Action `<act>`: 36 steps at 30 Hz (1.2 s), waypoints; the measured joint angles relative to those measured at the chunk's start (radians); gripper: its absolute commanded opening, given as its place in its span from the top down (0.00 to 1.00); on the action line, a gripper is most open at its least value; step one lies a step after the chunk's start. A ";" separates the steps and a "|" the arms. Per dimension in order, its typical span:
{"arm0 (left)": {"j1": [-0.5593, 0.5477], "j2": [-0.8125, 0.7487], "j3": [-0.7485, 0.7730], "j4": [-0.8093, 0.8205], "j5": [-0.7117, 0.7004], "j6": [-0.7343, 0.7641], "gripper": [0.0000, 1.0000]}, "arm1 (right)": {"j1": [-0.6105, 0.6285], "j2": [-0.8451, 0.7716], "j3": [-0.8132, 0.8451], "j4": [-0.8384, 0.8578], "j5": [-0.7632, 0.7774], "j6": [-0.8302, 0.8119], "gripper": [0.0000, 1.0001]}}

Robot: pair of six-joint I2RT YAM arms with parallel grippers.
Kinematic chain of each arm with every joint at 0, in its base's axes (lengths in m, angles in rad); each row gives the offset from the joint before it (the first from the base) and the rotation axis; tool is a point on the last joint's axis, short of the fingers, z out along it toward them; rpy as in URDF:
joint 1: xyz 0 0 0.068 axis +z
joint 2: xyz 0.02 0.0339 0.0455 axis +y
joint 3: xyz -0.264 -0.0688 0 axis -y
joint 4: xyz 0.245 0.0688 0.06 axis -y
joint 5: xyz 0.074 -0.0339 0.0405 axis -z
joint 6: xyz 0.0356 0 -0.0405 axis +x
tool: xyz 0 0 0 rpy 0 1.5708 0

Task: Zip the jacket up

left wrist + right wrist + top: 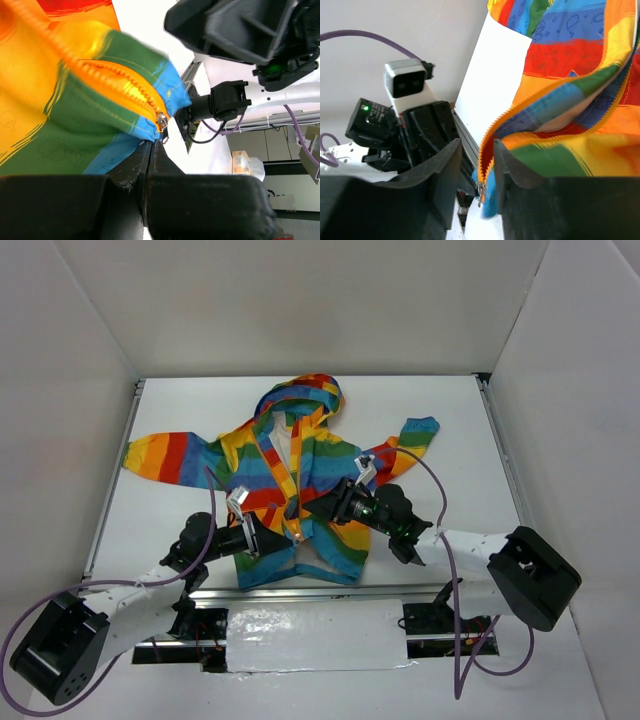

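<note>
The rainbow-striped jacket (pixel 300 465) lies flat on the white table (pixel 170 520), hood at the far side, its front open from the collar down. My left gripper (pixel 256 537) is shut, pinching the blue bottom hem (pixel 125 145) just below the orange zipper's slider (pixel 161 121). My right gripper (pixel 312 508) stands open just right of the zipper line. In the right wrist view the orange zipper teeth (pixel 492 135) and the hanging slider (pixel 480 189) sit in the gap between its fingers (pixel 445 170), and neither finger presses on them.
White walls close in the table on three sides. A metal rail (pixel 300 592) runs along the near edge below the hem. Purple cables (pixel 440 500) loop off both arms. The two wrists are close together over the jacket's lower front.
</note>
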 measured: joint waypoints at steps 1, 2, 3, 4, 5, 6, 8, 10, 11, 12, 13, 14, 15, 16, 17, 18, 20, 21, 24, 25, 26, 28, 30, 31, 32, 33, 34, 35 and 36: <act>0.000 0.002 -0.003 -0.001 0.000 -0.001 1.00 | 0.000 -0.006 0.000 -0.004 0.000 -0.002 0.55; 0.000 0.003 -0.004 -0.001 -0.002 -0.002 1.00 | 0.000 -0.018 -0.001 -0.012 0.000 -0.006 0.47; 0.000 0.002 -0.004 -0.001 -0.002 -0.002 1.00 | 0.000 -0.035 -0.001 -0.021 0.001 -0.009 0.45; 0.000 0.002 -0.004 0.000 -0.003 -0.002 1.00 | 0.002 -0.057 -0.001 -0.034 0.005 -0.016 0.44; 0.000 0.001 -0.004 0.002 -0.003 -0.002 1.00 | 0.006 -0.080 -0.001 -0.050 0.013 -0.024 0.42; -0.001 0.000 -0.004 0.002 -0.003 -0.002 1.00 | 0.009 -0.102 -0.001 -0.065 0.019 -0.032 0.42; -0.001 0.000 -0.004 0.002 -0.004 -0.002 1.00 | 0.018 -0.139 -0.001 -0.091 0.028 -0.041 0.42; -0.001 0.000 -0.004 0.003 -0.006 -0.002 1.00 | 0.032 -0.156 -0.002 -0.110 0.031 -0.042 0.42; -0.001 0.000 -0.004 0.006 -0.007 -0.002 1.00 | 0.040 -0.160 -0.005 -0.115 0.032 -0.042 0.42; -0.001 0.001 -0.005 0.010 -0.006 -0.003 1.00 | 0.050 -0.161 -0.009 -0.123 0.035 -0.040 0.42; -0.001 0.003 -0.005 0.015 -0.006 -0.003 1.00 | 0.060 -0.161 -0.014 -0.132 0.037 -0.038 0.42; -0.001 0.005 -0.005 0.019 -0.006 -0.004 1.00 | 0.072 -0.161 -0.021 -0.146 0.037 -0.035 0.42; -0.001 0.008 -0.005 0.024 -0.006 -0.004 1.00 | 0.089 -0.161 -0.026 -0.163 0.041 -0.027 0.42; -0.001 0.010 -0.005 0.026 -0.006 -0.005 1.00 | 0.106 -0.162 -0.031 -0.177 0.043 -0.016 0.42; -0.001 0.011 -0.005 0.027 -0.006 -0.005 1.00 | 0.132 -0.166 -0.033 -0.195 0.055 -0.003 0.42; -0.001 0.012 -0.005 0.027 -0.006 -0.005 1.00 | 0.162 -0.171 -0.034 -0.214 0.072 0.013 0.42; -0.001 0.013 -0.005 0.027 -0.006 -0.005 1.00 | 0.223 -0.187 -0.034 -0.251 0.120 0.058 0.42; -0.001 0.013 -0.005 0.027 -0.006 -0.005 1.00 | 0.253 -0.195 -0.034 -0.261 0.135 0.072 0.42; -0.001 0.013 -0.005 0.029 -0.006 -0.005 1.00 | 0.323 -0.205 -0.033 -0.307 0.217 0.137 0.42; -0.001 0.013 -0.005 0.031 -0.006 -0.005 1.00 | 0.341 -0.205 -0.032 -0.328 0.244 0.157 0.42; -0.001 0.013 -0.005 0.032 -0.006 -0.005 1.00 | 0.360 -0.205 -0.032 -0.355 0.283 0.177 0.42; -0.001 0.013 -0.005 0.034 -0.006 -0.005 1.00 | 0.397 -0.205 -0.023 -0.418 0.355 0.203 0.43; -0.001 0.013 -0.005 0.036 -0.004 -0.006 1.00 | 0.420 -0.202 -0.006 -0.473 0.412 0.214 0.51; -0.001 0.014 -0.005 0.040 -0.002 -0.007 1.00 | 0.426 -0.196 0.005 -0.493 0.436 0.216 0.65; -0.001 0.014 -0.005 0.044 0.001 -0.008 1.00 | 0.428 -0.188 0.016 -0.506 0.459 0.215 0.67; -0.001 0.014 -0.005 0.048 0.002 -0.009 1.00 | 0.428 -0.177 0.025 -0.510 0.477 0.220 0.67; -0.001 0.014 -0.005 0.050 0.004 -0.010 1.00 | 0.428 -0.167 0.031 -0.512 0.495 0.222 0.67; -0.001 0.014 -0.005 0.050 0.005 -0.012 1.00 | 0.426 -0.157 0.034 -0.512 0.509 0.220 0.67; -0.001 0.014 -0.005 0.050 0.007 -0.014 1.00 | 0.426 -0.148 0.035 -0.512 0.521 0.217 0.67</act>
